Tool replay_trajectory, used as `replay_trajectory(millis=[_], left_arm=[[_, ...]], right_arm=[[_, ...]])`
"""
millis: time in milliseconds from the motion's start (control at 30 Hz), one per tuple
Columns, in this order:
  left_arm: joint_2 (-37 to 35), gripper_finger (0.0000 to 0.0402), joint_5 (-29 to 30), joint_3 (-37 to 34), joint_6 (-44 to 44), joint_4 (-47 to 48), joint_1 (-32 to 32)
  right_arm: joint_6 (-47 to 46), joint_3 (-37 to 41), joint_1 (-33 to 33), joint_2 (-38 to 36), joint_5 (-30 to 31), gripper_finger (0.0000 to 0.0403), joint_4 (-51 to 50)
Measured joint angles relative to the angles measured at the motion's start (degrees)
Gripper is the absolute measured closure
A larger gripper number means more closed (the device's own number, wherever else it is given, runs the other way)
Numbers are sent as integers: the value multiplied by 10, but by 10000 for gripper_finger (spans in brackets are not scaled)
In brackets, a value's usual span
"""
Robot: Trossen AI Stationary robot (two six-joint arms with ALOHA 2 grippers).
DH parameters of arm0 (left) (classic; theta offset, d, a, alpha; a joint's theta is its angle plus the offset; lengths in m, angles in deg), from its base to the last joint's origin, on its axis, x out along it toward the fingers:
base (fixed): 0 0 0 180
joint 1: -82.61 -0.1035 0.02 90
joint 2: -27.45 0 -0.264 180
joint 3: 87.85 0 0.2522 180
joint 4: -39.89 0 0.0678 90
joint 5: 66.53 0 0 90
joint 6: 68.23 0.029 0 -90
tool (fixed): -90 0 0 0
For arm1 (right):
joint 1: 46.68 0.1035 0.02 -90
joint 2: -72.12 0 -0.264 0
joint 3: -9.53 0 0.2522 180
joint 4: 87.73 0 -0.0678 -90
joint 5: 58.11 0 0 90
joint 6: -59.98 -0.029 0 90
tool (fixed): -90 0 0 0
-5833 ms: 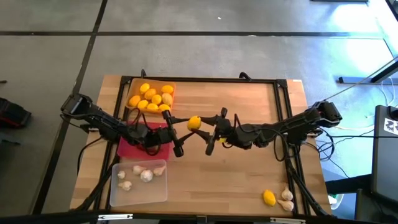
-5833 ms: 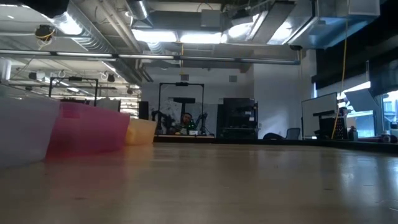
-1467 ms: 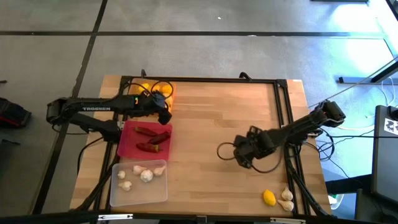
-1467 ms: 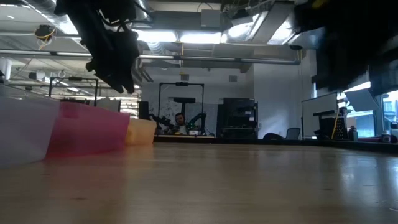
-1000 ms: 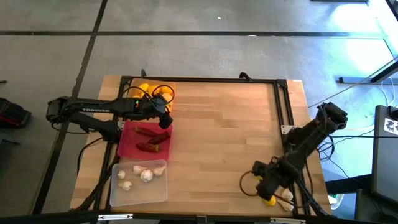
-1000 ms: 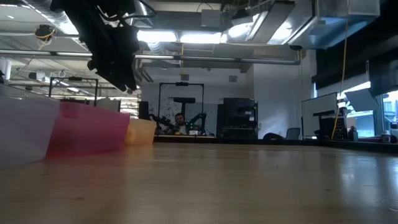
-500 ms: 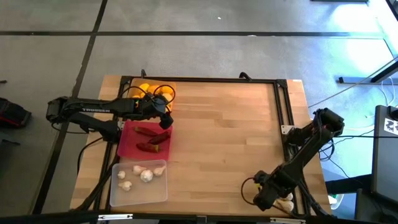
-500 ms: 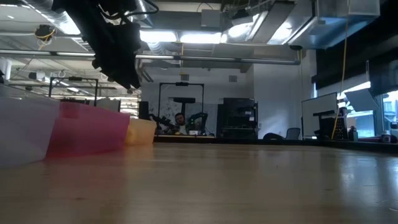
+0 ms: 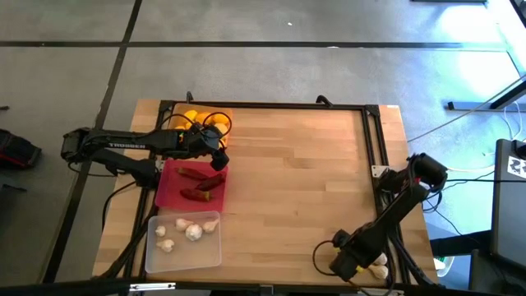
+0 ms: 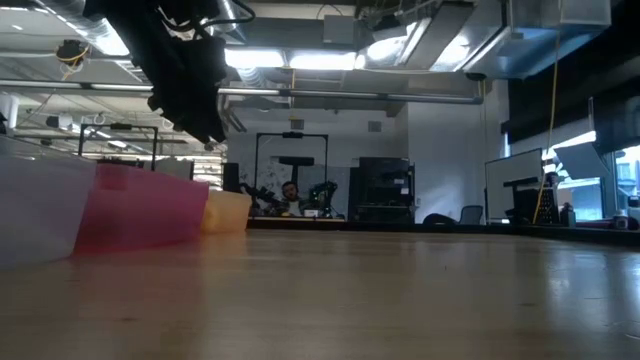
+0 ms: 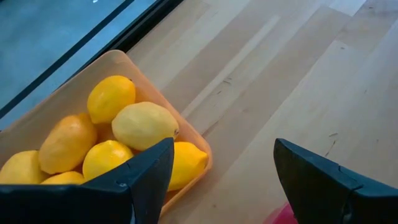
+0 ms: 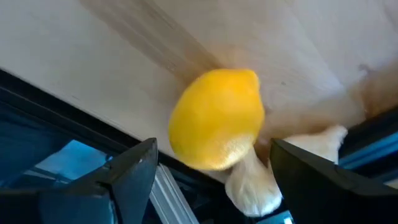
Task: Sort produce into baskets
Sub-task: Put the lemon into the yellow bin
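Right hand [image 12: 211, 180] spread wide around smooth oval lemon [image 12: 216, 118], left hand [image 11: 217, 180] wide

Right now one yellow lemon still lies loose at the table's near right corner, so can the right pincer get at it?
Probably yes: the right pincer hangs open over the yellow lemon, nothing between; only white garlic bulbs crowd it.

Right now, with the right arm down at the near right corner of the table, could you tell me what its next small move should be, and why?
Probably ease the right tool straight down around the lemon and close. Its fingers stand open on either side of that lemon, and nothing is held yet. A garlic bulb lies touching the lemon, so a slow approach seems wise.
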Motion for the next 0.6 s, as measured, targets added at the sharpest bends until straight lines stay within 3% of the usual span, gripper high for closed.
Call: replay_trajectory(millis=[133, 367, 600], left_arm=[[0, 130, 0, 0, -2, 0, 0], [0, 130, 0, 0, -11, 2, 0], [0, 130, 0, 0, -13, 2, 0]], right_arm=[[14, 11, 0, 13, 20, 100, 11], [0, 91, 0, 19, -11, 105, 116], [46, 97, -1, 13, -5, 187, 101]])
